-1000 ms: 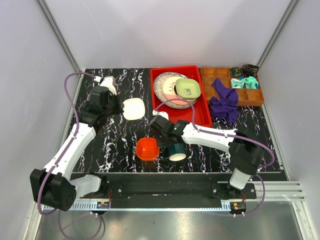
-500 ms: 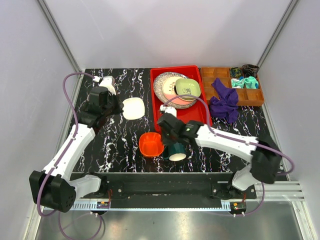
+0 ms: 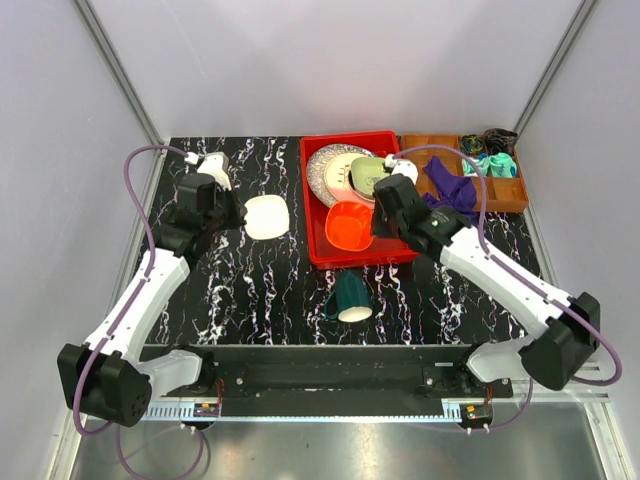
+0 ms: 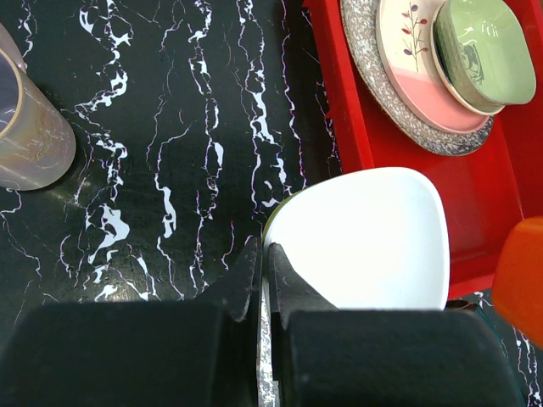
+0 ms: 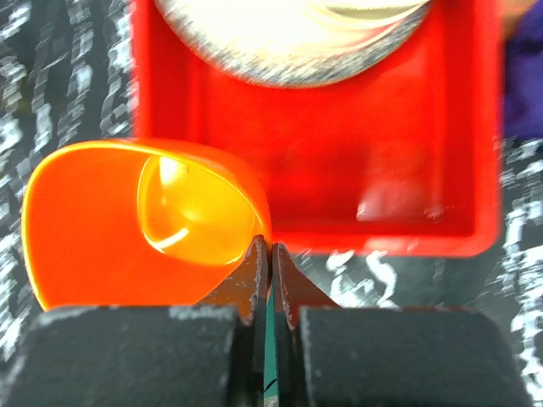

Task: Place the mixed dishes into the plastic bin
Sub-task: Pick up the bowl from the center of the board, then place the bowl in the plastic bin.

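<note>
The red plastic bin (image 3: 310,215) holds the speckled grey plate (image 3: 322,172), the pink-cream plate (image 3: 345,178) and the light green bowl (image 3: 375,175). My right gripper (image 3: 377,222) is shut on the rim of the orange bowl (image 3: 349,226) and holds it over the bin's near end; the wrist view shows the bowl (image 5: 127,220) left of the closed fingers (image 5: 254,271). My left gripper (image 3: 236,215) is shut on the edge of the pale yellow plate (image 3: 267,217), left of the bin. The dark green mug (image 3: 350,297) lies on the table near the front. The mauve cup (image 3: 215,165) stands far left.
A brown compartmented tray (image 3: 420,160) with cloths stands right of the bin. A purple cloth (image 3: 450,205) hangs over its front. In the left wrist view the bin wall (image 4: 339,102) lies right of the plate (image 4: 365,237), and the cup (image 4: 30,127) is at the left.
My right arm has carried the orange bowl from the table front up and right, to over the bin's near end. The left arm and the plate have hardly moved.
</note>
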You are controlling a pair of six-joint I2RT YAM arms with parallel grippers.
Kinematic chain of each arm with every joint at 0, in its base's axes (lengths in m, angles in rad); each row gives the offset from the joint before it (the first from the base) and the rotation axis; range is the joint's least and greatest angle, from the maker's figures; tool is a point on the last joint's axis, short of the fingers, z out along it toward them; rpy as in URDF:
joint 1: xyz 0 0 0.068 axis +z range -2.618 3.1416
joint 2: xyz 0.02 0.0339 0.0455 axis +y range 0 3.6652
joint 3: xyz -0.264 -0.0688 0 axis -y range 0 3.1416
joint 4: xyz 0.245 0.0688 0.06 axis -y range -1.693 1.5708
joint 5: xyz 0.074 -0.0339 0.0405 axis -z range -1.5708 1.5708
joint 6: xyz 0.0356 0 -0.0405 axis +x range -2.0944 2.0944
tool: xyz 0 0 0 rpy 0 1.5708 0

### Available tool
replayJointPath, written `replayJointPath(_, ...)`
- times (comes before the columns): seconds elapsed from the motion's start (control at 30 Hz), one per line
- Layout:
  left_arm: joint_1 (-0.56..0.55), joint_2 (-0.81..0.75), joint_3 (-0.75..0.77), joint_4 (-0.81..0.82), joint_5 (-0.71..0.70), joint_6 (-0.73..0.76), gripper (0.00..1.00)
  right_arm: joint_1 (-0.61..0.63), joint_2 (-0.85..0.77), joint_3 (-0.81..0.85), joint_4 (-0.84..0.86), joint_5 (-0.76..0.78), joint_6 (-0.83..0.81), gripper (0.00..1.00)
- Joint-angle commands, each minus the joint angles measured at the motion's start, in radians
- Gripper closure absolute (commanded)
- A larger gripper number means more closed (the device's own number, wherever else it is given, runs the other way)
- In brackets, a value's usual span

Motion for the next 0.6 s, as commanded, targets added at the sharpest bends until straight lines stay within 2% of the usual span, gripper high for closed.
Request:
replayJointPath(0.0, 0.005, -0.035, 0.006, 0.043, 0.012, -0.006, 1.00, -0.086, 0.069, 0.098, 0.028, 0.018, -0.098, 1.00)
replayJointPath(0.23, 0.004, -0.041, -0.002, 0.041, 0.013, -0.003, 1.00, -0.185, 0.165, 0.121, 0.054, -0.005, -0.150, 1.00)
replayJointPath(0.57, 0.005, -0.041, -0.010, 0.043, 0.019, -0.001, 1.00, -0.313, 0.213, 0.077, 0.069, -0.031, -0.178, 1.00)
